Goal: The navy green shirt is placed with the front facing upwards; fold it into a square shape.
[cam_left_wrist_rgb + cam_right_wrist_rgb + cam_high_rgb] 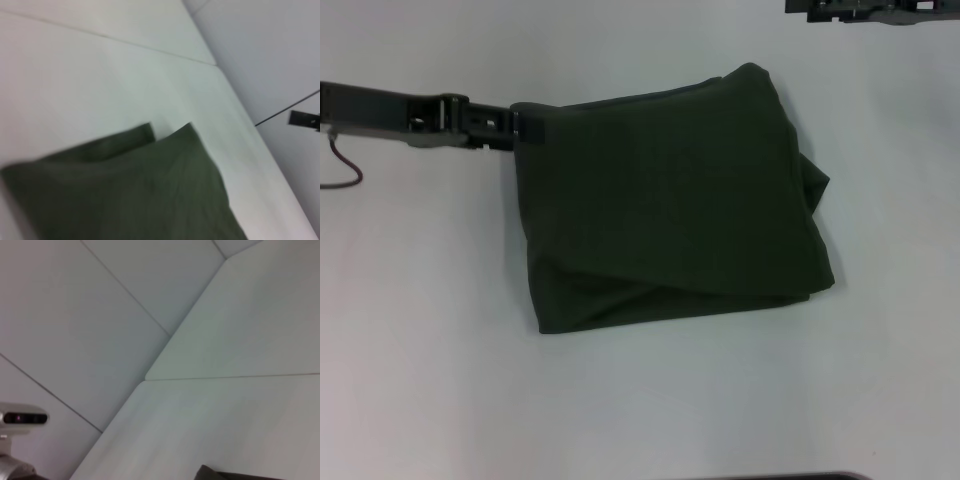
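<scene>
The navy green shirt (pixel 670 200) lies folded into a rough square in the middle of the white table (pixel 420 360), plain dark side up, with loose folds along its near and right edges. My left gripper (pixel 527 128) reaches in from the left and hovers above the shirt's far left corner, not touching the cloth. The left wrist view looks down on the folded shirt (pixel 125 195). A small dark corner of the shirt (pixel 220 474) shows in the right wrist view. My right gripper (pixel 865 10) is moving in the air at the far right edge of the table, away from the shirt.
A thin reddish cable (pixel 345 172) hangs below the left arm. White table surface surrounds the shirt on all sides. The left arm's wrist camera (pixel 22 417) shows at a corner of the right wrist view.
</scene>
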Available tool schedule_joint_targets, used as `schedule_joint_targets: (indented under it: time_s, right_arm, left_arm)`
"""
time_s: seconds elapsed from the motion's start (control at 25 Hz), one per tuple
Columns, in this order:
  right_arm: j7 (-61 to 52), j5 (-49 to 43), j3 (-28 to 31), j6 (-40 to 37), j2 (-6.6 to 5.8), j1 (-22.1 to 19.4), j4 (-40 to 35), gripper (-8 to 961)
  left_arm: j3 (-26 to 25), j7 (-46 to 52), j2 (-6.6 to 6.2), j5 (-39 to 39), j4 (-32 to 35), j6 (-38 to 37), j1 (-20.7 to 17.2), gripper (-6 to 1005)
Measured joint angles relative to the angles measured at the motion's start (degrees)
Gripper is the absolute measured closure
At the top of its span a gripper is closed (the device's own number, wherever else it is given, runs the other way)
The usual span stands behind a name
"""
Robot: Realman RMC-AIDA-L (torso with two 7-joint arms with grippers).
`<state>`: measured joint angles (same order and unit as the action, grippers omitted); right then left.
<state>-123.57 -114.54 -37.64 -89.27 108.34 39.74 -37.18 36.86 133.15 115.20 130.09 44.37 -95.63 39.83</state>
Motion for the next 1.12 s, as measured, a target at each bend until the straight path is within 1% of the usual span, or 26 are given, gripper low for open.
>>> schedule_joint_targets:
  time_s: [0.04,0.2,0.32,0.4,0.56,0.64,0.68,0.76,0.84,0.96,1.12]
  right_arm:
    - [-0.1,0.0,0.0,0.2,-0.05,-0.2,0.0,129]
    - [-0.5,0.0,0.0,0.4,-0.15,-0.5,-1.2,130]
    - [-1.5,-0.5,-0.2,-0.2,0.02,-0.9,-3.7,132]
    - [-1.9,-1.4,-0.2,-0.3,0.41,-1.2,-6.3,132]
    - [-1.6,-1.5,0.0,0.0,0.51,-1.2,-7.4,133]
    - [-1.4,-1.5,0.1,0.2,0.56,-1.1,-7.9,133]
    - [-1.3,-1.5,0.0,0.3,0.61,-1.0,-8.3,133]
    - [-1.2,-1.5,-0.1,0.6,0.73,-0.8,-8.8,133]
    - [-1.2,-1.5,-0.2,0.8,0.8,-0.7,-8.9,133]
    - [-1.2,-1.5,-0.2,0.8,0.81,-0.5,-8.9,133]
    - [-1.2,-1.4,0.0,0.8,0.81,-0.5,-9.0,133]
  left_arm:
    - [0.3,0.5,-0.06,0.2,-0.9,0.5,0.0,310]
    - [1.5,5.5,-1.15,4.2,-3.5,0.6,-0.6,310]
    - [1.5,9.6,-1.27,7.3,-3.7,-1.6,-1.6,310]
    - [1.5,10.8,-1.06,7.9,-4.1,-2.7,-2.4,310]
    - [1.7,12.7,-0.65,8.0,-7.9,-2.1,-2.7,310]
    - [1.7,13.0,0.02,8.0,-9.1,-1.0,-2.6,310]
    - [1.9,13.1,0.63,8.0,-9.4,0.0,-2.6,310]
    - [2.5,13.3,1.41,8.1,-9.6,1.9,-2.5,311]
    - [2.9,13.5,1.79,8.4,-9.6,3.5,-2.4,311]
    - [3.0,13.6,1.94,8.6,-9.7,5.1,-2.3,311]
    - [3.0,13.6,1.8,8.9,-9.6,6.1,-2.4,311]
